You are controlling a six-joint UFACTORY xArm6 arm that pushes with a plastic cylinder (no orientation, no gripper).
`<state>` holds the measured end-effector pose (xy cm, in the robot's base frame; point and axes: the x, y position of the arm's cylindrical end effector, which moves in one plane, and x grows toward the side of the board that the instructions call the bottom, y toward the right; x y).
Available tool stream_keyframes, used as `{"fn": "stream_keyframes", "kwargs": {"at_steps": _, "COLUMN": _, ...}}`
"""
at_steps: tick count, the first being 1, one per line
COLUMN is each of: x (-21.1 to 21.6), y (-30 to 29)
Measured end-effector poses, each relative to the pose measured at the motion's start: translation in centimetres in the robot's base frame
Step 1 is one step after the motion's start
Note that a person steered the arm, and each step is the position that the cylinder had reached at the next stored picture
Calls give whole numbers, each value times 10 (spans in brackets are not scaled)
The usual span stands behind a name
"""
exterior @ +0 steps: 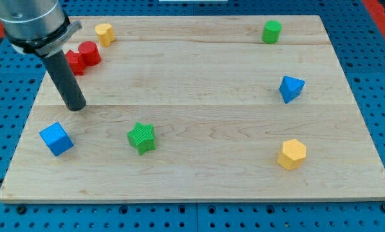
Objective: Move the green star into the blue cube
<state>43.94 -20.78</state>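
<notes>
The green star (141,137) lies on the wooden board at the lower left of middle. The blue cube (56,138) sits to the star's left, near the board's left edge, well apart from it. My tip (76,107) rests on the board above and a little right of the blue cube, and up-left of the green star. It touches neither block.
Two red blocks (83,57) sit at the upper left, just behind the rod. A yellow block (104,33) is near the top left. A green cylinder (272,31) is at the top right, a blue wedge-like block (291,88) at right, a yellow hexagonal block (291,154) at lower right.
</notes>
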Motion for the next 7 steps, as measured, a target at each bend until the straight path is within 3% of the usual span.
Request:
{"fn": "stream_keyframes", "kwargs": {"at_steps": 1, "x": -1, "y": 14}}
{"fn": "stream_keyframes", "kwargs": {"at_steps": 3, "x": 6, "y": 130}}
{"fn": "stream_keyframes", "kwargs": {"at_steps": 4, "x": 49, "y": 179}}
{"fn": "stream_keyframes", "kwargs": {"at_steps": 5, "x": 87, "y": 162}}
{"fn": "stream_keyframes", "kwargs": {"at_steps": 6, "x": 86, "y": 87}}
{"fn": "stream_keyframes", "kwargs": {"at_steps": 7, "x": 56, "y": 80}}
